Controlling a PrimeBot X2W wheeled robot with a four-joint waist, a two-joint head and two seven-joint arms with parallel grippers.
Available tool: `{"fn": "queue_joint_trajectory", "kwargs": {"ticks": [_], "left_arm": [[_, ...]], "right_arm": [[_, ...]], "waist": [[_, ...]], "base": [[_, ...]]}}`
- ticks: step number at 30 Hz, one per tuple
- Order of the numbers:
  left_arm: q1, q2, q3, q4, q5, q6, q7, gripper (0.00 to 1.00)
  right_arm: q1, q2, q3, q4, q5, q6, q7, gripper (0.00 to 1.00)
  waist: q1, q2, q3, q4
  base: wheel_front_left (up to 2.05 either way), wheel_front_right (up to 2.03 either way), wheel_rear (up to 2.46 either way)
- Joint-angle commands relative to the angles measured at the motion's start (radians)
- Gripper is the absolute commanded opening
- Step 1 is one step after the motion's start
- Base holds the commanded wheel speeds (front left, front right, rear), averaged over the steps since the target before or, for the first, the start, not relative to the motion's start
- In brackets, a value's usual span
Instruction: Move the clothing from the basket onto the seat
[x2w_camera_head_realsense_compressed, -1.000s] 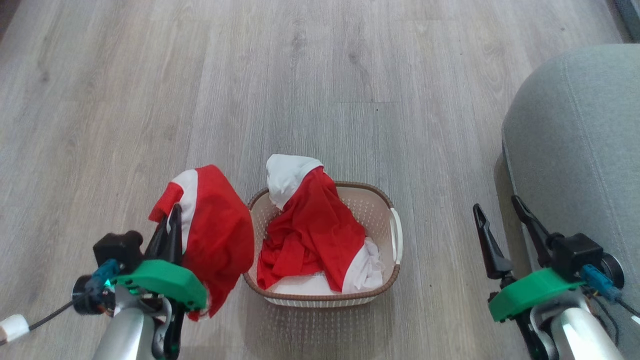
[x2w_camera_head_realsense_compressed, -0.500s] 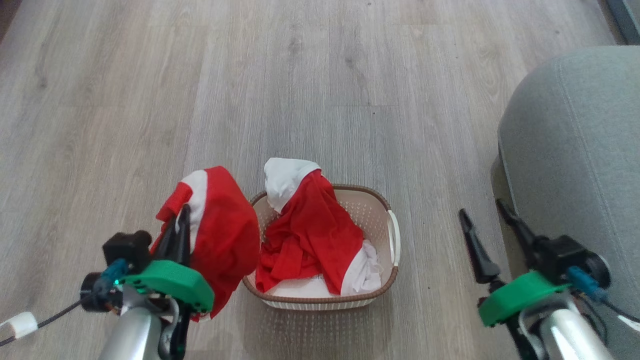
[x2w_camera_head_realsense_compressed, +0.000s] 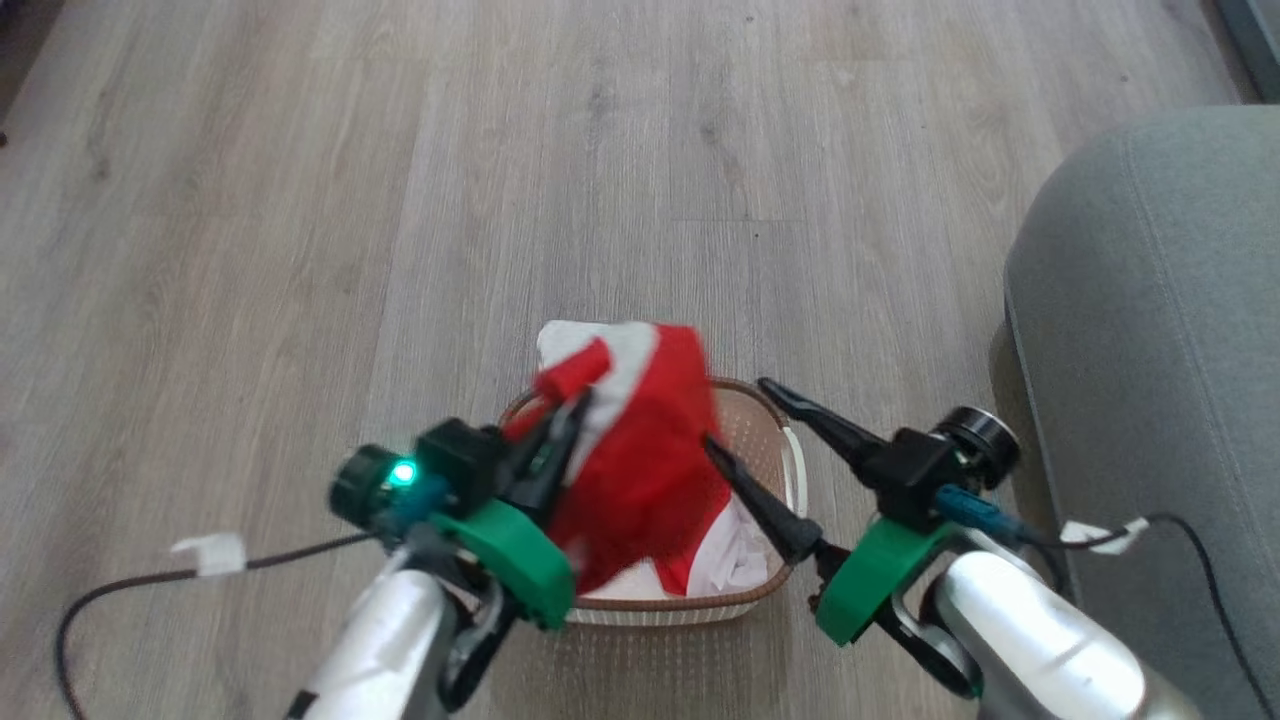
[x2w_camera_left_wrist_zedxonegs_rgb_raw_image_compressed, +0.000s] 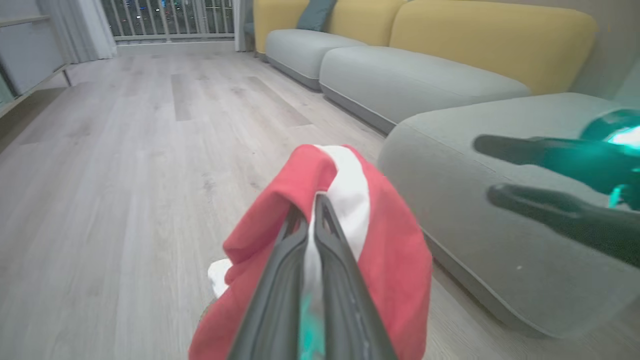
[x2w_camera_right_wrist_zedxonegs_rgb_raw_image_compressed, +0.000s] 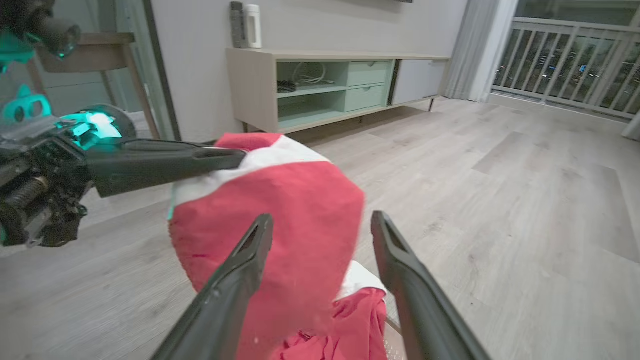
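My left gripper (x2w_camera_head_realsense_compressed: 578, 402) is shut on a red garment with a white stripe (x2w_camera_head_realsense_compressed: 650, 450), which hangs over the cream basket (x2w_camera_head_realsense_compressed: 680, 608). More clothing (x2w_camera_head_realsense_compressed: 735, 548), red and white, lies in the basket beneath it. My right gripper (x2w_camera_head_realsense_compressed: 738, 414) stands open over the basket's right side, its fingers pointing left at the hanging garment. In the right wrist view the garment (x2w_camera_right_wrist_zedxonegs_rgb_raw_image_compressed: 290, 210) hangs just beyond my right gripper (x2w_camera_right_wrist_zedxonegs_rgb_raw_image_compressed: 321, 218), with the left gripper (x2w_camera_right_wrist_zedxonegs_rgb_raw_image_compressed: 240, 156) pinching its top. The grey seat (x2w_camera_head_realsense_compressed: 1150, 300) stands at the right, seen behind the garment (x2w_camera_left_wrist_zedxonegs_rgb_raw_image_compressed: 390, 240) as a rounded grey seat (x2w_camera_left_wrist_zedxonegs_rgb_raw_image_compressed: 450, 165).
Wood floor surrounds the basket. A dark cable (x2w_camera_head_realsense_compressed: 150, 580) hangs from my left gripper's camera at the lower left. A long sofa with yellow backs (x2w_camera_left_wrist_zedxonegs_rgb_raw_image_compressed: 425, 60) runs beyond the seat. A low cabinet (x2w_camera_right_wrist_zedxonegs_rgb_raw_image_compressed: 325, 85) stands against the far wall.
My left gripper has carried the red garment rightward from beside the basket to over it. My right gripper has swung left from near the seat to the basket, still open.
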Motion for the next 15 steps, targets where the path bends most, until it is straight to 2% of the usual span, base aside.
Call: {"fn": "queue_joint_trajectory", "kwargs": {"ticks": [1, 6, 10, 15], "left_arm": [[-0.053, 0.008, 0.023, -0.040, 0.000, -0.001, 0.002, 0.00], [-0.073, 0.024, -0.103, -0.079, -0.015, -0.009, -0.005, 0.00], [-0.094, 0.073, -0.221, -0.107, -0.076, -0.010, -0.033, 0.00], [-0.123, 0.125, -0.319, -0.128, -0.169, -0.010, -0.062, 0.00]], "right_arm": [[-0.036, -0.010, 0.014, -0.022, 0.011, 0.000, -0.009, 1.00], [-0.130, -0.069, 0.166, 0.011, 0.056, 0.000, -0.009, 1.00], [-0.200, -0.106, 0.288, 0.022, 0.103, 0.000, -0.009, 1.00], [-0.270, -0.142, 0.412, 0.038, 0.179, 0.000, -0.009, 1.00]], "waist": [[0.0000, 0.0000, -0.001, 0.002], [0.0000, 0.0000, -0.007, 0.015], [0.0000, 0.0000, -0.013, 0.017], [0.0000, 0.0000, -0.021, 0.022]], "base": [[0.00, 0.00, 0.00], [0.00, 0.00, 0.00], [0.00, 0.00, 0.00], [0.00, 0.00, 0.00]]}}
